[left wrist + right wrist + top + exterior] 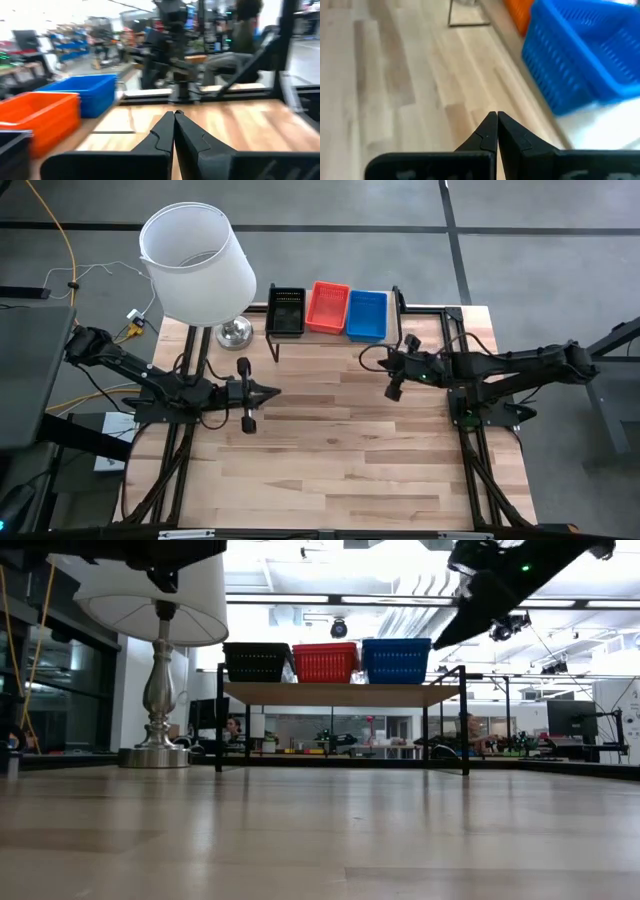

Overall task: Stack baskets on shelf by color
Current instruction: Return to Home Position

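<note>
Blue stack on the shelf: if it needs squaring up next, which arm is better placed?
Right, probably. The right claw, shut, hangs just in front of the blue stack, which looms close in its wrist view. The left claw sits farther off, nearer the black baskets.

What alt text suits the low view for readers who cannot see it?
A black plastic mesh basket, a red-orange basket and a blue basket stand side by side on a low wooden-topped, black-legged shelf. The right gripper hangs near the shelf's right end; a white-shaded lamp stands left, below the left arm.
</note>
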Tool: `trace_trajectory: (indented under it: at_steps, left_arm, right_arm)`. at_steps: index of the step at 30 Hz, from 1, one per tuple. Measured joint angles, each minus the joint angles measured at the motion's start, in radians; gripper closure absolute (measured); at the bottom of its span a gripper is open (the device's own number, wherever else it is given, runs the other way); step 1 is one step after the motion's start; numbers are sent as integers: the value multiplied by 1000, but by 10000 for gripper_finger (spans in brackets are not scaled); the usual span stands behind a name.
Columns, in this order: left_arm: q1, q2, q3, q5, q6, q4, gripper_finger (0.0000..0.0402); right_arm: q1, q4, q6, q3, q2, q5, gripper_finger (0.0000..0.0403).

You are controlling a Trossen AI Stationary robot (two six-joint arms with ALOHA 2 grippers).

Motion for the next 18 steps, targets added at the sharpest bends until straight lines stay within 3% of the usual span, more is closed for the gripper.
trace_trajectory:
  at_steps: [4,13,18]
  left_arm:
    - [37,-46,-72,-24,21,41,401]
    - [209,-241,-274,178,-23,92,401]
    - [288,-325,-363,207,-54,84,401]
  right_arm:
    - [48,-68,57,0,-34,2,403]
    - [120,-56,42,0,-40,5,403]
    - [122,-56,42,0,-40,6,403]
